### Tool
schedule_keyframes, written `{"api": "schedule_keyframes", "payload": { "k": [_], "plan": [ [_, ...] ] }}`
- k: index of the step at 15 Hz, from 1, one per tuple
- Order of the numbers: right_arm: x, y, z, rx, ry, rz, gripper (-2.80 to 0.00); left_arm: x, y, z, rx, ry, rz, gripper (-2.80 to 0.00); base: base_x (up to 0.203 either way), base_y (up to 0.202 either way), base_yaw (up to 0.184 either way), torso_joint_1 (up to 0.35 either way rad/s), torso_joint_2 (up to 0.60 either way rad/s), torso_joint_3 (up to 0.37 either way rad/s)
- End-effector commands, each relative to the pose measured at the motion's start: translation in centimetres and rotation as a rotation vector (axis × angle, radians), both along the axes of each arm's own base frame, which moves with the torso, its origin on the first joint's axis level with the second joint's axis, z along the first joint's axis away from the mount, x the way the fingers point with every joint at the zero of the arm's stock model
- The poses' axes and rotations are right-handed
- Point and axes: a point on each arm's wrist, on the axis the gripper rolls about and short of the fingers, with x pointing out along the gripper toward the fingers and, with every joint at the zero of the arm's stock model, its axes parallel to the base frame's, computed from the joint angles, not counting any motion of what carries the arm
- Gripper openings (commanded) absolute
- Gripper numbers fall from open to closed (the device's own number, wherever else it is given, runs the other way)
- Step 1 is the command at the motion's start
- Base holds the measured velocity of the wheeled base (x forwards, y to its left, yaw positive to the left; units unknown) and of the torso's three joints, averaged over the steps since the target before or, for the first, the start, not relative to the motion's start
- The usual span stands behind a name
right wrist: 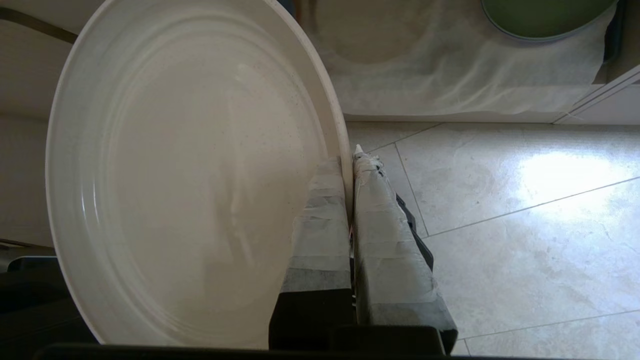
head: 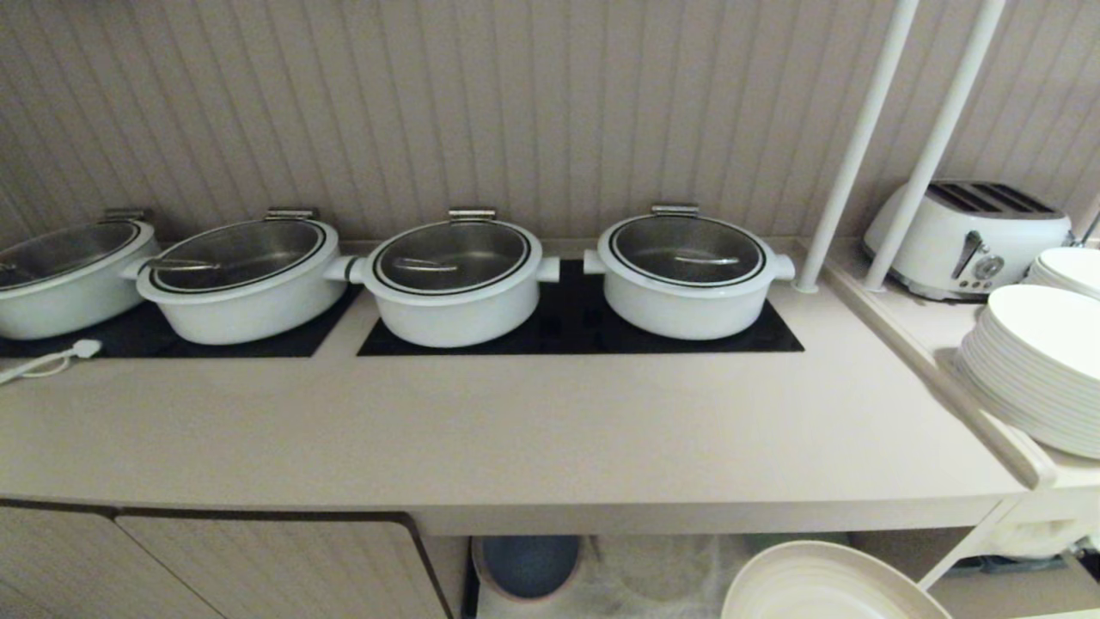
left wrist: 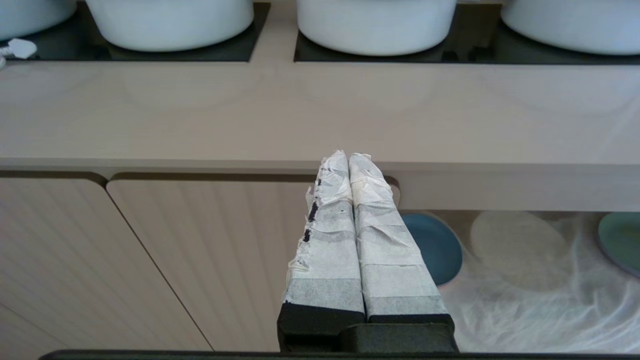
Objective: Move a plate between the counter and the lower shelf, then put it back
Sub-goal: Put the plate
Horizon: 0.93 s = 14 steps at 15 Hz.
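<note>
The plate (right wrist: 190, 175) is pinched at its rim between the taped fingers (right wrist: 320, 230) of the right gripper (right wrist: 349, 160), whose jaws are closed tight on the edge. It hangs in the air in front of the cabinet, clear of both the counter (head: 516, 430) and the lower shelf (right wrist: 450, 80), over the pale tiled floor (right wrist: 525, 210). Being round it has no long axis; in the right wrist view it spreads out sideways from the fingers with its hollow face toward the camera, and in the head view its hollow face looks up near the picture's lower right edge, below the counter's front edge.

On the shelf's white gauzy cloth (left wrist: 525, 310) lie a blue plate (left wrist: 440, 247) at one end and a green plate (left wrist: 622, 240) at the other, with a bare round hollow in the cloth between them.

The left gripper (left wrist: 348, 155) hovers in front of the ribbed cabinet doors (left wrist: 200, 250), its taped fingers pressed together with nothing between them.

On the counter, four white lidded pots (head: 455, 279) stand on two black hob panels (head: 576, 331). To the right are a white toaster (head: 967, 236) and a stack of white plates (head: 1035, 365).
</note>
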Motion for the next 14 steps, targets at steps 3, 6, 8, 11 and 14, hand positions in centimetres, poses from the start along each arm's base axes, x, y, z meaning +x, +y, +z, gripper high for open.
{"api": "schedule_keyframes", "payload": {
  "k": [3, 6, 8, 11, 14],
  "plan": [
    [0.01, 0.01, 0.02, 0.002, -0.002, 0.001, -2.80, 0.00, 0.00, 0.00, 0.000, 0.000, 0.000, -2.80, 0.000, 0.000, 0.000, 0.084, -0.16, -0.082],
    [0.01, 0.01, 0.02, 0.000, -0.003, 0.001, -2.80, 0.00, 0.00, 0.00, 0.000, 0.000, 0.000, -2.80, 0.000, 0.000, 0.000, 0.074, -0.14, -0.071],
    [0.02, 0.00, 0.03, 0.000, -0.004, 0.000, -2.80, 0.00, 0.00, 0.00, 0.000, 0.000, 0.000, -2.80, 0.000, 0.000, 0.000, 0.035, -0.09, -0.025],
    [0.04, 0.01, 0.05, -0.001, -0.008, 0.002, -2.80, 0.00, 0.00, 0.00, 0.000, 0.000, 0.000, -2.80, 0.000, 0.000, 0.000, 0.000, 0.00, 0.000],
    [0.10, 0.01, 0.11, -0.003, -0.016, 0.002, -2.80, 0.00, 0.00, 0.00, 0.000, 0.000, 0.000, -2.80, 0.000, 0.000, 0.000, 0.000, 0.00, 0.000]
  ]
}}
